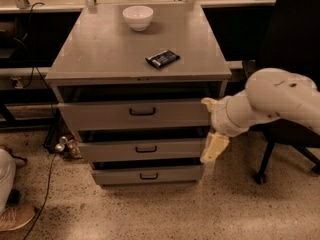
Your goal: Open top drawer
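The top drawer (pixel 100 116) is the widest grey front of the cabinet, with a small dark loop handle (pixel 142 112) at its centre. It stands pulled out a little, with a dark gap above it. My gripper (pixel 210 126) is at the cabinet's right front corner, beside the right end of the top drawer and well right of the handle. Its two cream fingers (pixel 215 148) are spread apart, one up by the top drawer's edge and one down by the middle drawer. It holds nothing.
Two narrower grey drawers (pixel 145 149) (pixel 147 175) sit below, also slightly out. On the cabinet top (pixel 100 49) are a white bowl (pixel 137 17) and a dark packet (pixel 162 58). A black office chair (pixel 290 44) stands right; cans (pixel 66 145) and a cable lie left.
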Available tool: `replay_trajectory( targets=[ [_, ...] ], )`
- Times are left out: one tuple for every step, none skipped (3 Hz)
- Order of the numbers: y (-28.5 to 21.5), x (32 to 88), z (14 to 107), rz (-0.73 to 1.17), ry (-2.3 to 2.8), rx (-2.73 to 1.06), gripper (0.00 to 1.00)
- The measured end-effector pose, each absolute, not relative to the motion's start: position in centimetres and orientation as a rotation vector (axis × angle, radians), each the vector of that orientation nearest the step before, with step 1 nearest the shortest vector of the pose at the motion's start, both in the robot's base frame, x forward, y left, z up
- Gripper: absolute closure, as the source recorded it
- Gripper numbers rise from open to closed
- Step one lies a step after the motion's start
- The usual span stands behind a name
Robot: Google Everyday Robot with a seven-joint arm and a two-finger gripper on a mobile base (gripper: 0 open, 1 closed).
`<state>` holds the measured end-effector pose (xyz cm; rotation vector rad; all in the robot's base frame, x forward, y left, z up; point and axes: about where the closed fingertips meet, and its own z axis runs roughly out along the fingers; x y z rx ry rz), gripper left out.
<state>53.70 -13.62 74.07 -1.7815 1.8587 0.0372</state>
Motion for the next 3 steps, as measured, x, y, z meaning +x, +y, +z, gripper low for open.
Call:
replay_trajectory(
  targets=[
    [-12.9, 56.7, 72.6, -0.026, 1.803, -1.776, 0.00],
    [-11.7, 60.3, 70.8, -0.070, 1.763, -1.775, 0.00],
    [-11.0, 62.4, 69.3, -0.073, 1.753, -1.785, 0.00]
  ],
)
